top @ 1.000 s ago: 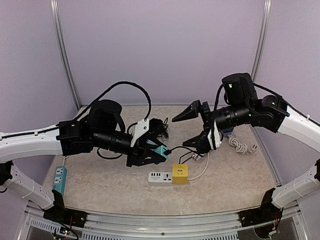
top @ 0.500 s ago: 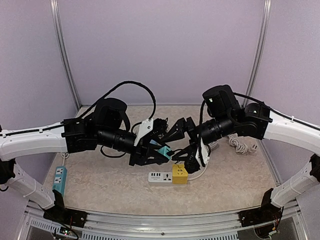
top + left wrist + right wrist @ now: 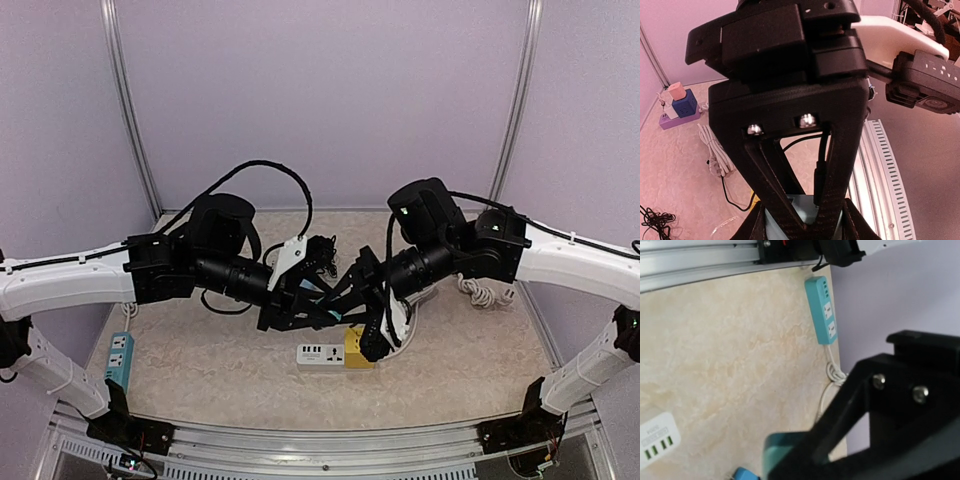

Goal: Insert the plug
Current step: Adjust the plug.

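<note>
Clamping 1 plug, L claw; R claw mostly shut

A beige, marbled table carries several power items. Near the front centre lies a white power strip, with a yellow cube adapter touching its right end. A teal power strip lies by the left edge. A coiled white cable rests at the right and a tangled black cable at the back. The left wrist view shows a purple strip bearing blue and pink cubes.
</note>
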Controlling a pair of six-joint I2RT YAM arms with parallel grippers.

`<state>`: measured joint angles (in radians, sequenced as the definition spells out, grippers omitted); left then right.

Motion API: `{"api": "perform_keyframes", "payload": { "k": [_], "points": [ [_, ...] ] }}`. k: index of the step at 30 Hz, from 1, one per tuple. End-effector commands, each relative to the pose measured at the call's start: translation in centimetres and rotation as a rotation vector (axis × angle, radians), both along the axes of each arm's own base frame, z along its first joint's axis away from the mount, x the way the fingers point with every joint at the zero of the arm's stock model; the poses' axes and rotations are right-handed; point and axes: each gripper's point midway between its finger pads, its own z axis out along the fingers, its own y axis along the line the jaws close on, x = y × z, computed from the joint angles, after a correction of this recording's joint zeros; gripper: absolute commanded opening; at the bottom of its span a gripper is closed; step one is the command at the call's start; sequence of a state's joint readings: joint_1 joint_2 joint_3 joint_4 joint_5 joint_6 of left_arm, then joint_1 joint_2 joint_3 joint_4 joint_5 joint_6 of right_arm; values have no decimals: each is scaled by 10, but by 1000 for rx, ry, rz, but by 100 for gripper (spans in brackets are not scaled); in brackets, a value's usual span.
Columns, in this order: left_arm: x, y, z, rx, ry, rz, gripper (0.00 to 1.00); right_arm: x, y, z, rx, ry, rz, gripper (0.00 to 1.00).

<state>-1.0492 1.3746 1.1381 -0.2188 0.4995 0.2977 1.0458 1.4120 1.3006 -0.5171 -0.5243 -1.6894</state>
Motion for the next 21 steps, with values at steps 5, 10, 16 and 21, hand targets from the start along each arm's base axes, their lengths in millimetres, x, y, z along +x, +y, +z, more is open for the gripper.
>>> {"api": "perform_keyframes", "payload": {
  "k": [5, 10, 16, 21],
  "points": [
    [7, -2, 12, -28, -30, 14, 11, 0, 5, 14, 29, 65, -61, 0],
    [41, 25, 17, -27, -125, 236, 99, 22, 4, 31, 87, 203, -292, 0],
    [80, 90, 78, -155, -288, 600, 99, 119, -6, 116, 403, 341, -870, 0],
    [94, 141, 107, -253, -308, 822, 99, 222, -62, 190, 738, 483, -1398, 0]
  ]
}}
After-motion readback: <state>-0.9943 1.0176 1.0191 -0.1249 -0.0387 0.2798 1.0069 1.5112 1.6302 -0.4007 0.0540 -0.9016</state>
